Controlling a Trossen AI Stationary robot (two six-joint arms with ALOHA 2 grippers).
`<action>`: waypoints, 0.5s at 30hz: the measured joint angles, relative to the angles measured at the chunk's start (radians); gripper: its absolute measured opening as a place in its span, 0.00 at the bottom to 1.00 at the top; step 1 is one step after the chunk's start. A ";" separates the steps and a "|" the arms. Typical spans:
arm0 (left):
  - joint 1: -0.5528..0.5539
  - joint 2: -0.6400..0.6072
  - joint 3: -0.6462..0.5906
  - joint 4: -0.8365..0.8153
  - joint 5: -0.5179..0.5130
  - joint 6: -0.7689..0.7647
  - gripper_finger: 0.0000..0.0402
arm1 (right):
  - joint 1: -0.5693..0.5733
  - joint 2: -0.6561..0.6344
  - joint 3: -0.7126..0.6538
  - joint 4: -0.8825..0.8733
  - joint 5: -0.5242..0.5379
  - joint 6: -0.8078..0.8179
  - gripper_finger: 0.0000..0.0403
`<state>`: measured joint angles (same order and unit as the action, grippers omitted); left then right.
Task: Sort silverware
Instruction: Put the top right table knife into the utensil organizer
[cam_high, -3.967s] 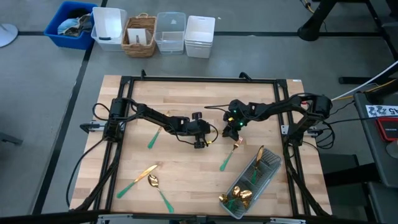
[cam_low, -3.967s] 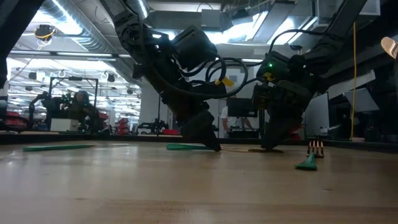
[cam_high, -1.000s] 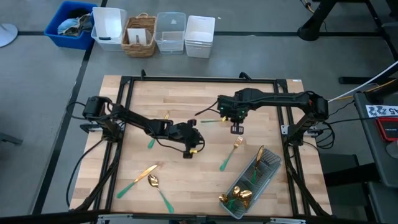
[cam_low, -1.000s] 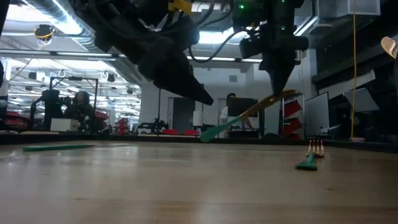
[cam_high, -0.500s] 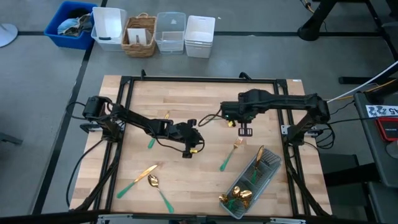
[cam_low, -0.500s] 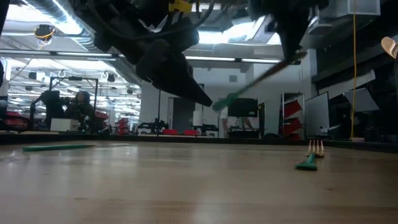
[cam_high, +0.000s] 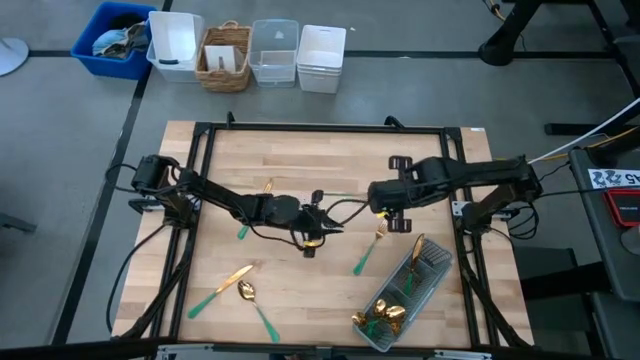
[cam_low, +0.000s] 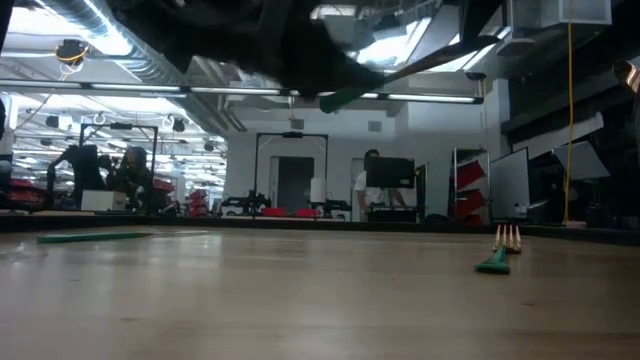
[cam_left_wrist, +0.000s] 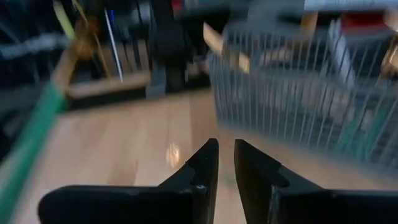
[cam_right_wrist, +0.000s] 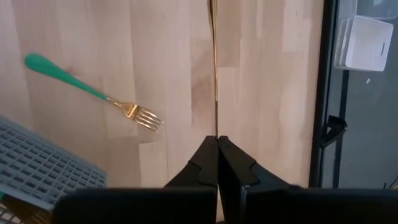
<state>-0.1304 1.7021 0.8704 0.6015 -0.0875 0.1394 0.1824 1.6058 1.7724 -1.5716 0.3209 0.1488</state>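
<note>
A slim piece of silverware (cam_high: 345, 206) with a gold blade and a teal handle (cam_low: 340, 98) hangs above mid-table, my right gripper (cam_high: 380, 205) shut on it. Left of it my left gripper (cam_high: 330, 225) points toward the table's right. Its fingers (cam_left_wrist: 208, 165) stand a narrow gap apart with nothing between them. A fork (cam_high: 368, 250) lies flat on the wood beside the tray. A knife and a spoon (cam_high: 255, 300) lie near the front left. Another teal handle (cam_high: 245, 225) lies partly under my left arm. My right gripper pinches the piece's thin gold end (cam_right_wrist: 216, 127) between its two shut fingers (cam_right_wrist: 205, 155). The fingers come from above, pointing steeply down. The piece sticks out toward the table's left, lifted clear of the wood, its teal handle end the lower one.
The tray holds gold spoon heads (cam_high: 385, 318) at its near end and more pieces in its other part. Black frame rails (cam_high: 320, 128) run round the tabletop. Bins and a basket (cam_high: 225, 55) stand beyond the far edge. Bare wood lies between the fork and the front-left pieces.
My right gripper has shut and risen with the piece, which has gone from lying on the wood to high above it, handle still trailing left. My left gripper has tipped upward toward level and risen a good way.
</note>
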 joint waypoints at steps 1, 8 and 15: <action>-0.003 0.000 0.000 0.042 0.000 0.006 0.11 | 0.002 0.000 0.000 0.001 0.001 0.001 0.00; 0.000 -0.001 0.001 0.318 -0.001 0.131 0.11 | 0.001 0.001 -0.001 0.000 0.001 0.030 0.00; 0.044 0.051 0.120 0.231 -0.039 0.234 0.12 | 0.001 0.001 -0.001 0.027 -0.035 0.034 0.00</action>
<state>-0.0868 1.7532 0.9899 0.8322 -0.1265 0.3730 0.1829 1.6070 1.7718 -1.5441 0.2860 0.1831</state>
